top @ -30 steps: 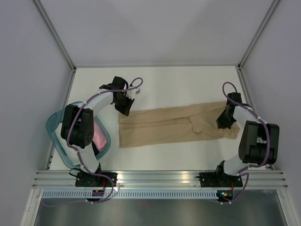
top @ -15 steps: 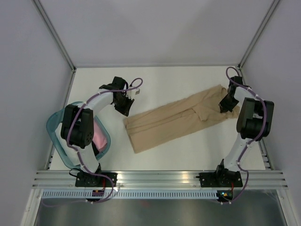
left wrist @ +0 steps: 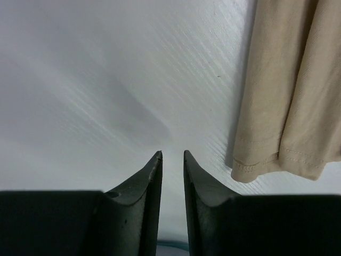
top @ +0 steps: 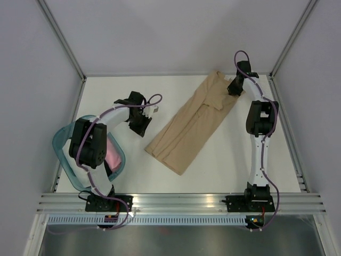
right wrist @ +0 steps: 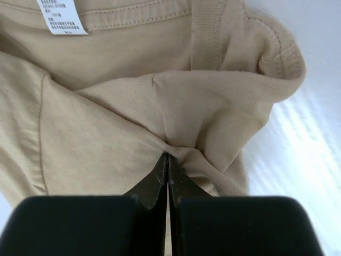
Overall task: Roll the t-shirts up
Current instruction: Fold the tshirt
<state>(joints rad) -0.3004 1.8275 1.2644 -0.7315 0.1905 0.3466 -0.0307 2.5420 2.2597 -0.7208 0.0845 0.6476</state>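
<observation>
count: 2 arms, 1 basket, 2 shirts in sight (1 tan, 1 pink).

left side: teal basket [top: 56, 145] sits at the table's left edge, near the l arm's base. the arm's elbow covers much of it. 1 pink bundle [top: 113, 158] shows inside, against the right wall; can't tell what else is in there.

left gripper [top: 143, 127] is low over the table [top: 224, 160], centre-left. jaws stand a little apart w/ a narrow gap and nothing between them. in the wrist view the left gripper [left wrist: 172, 160] points at bare white table, w/ the shirt's hem corner just to its right, not touching.

centre: tan t-shirt [top: 186, 133] lies flat on the table, folded lengthwise into a long strip and set diagonal. hem end is near mid-table, collar end at the far right by the back edge. stitched hem edges of the tan t-shirt [left wrist: 287, 96] show stacked in layers.

right: r arm is stretched out long toward the far right corner. right gripper [top: 233, 88] is at the shirt's collar end, jaws closed tight, pinching a bunched fold of the tan t-shirt [right wrist: 106, 122] at the tips [right wrist: 168, 160]. white neck label [right wrist: 62, 16] is face up beside the pinch.

room: bare table far-left behind the l gripper, along the near edge, and near-right between shirt and r arm. shirt's far end sits close to the back edge.
</observation>
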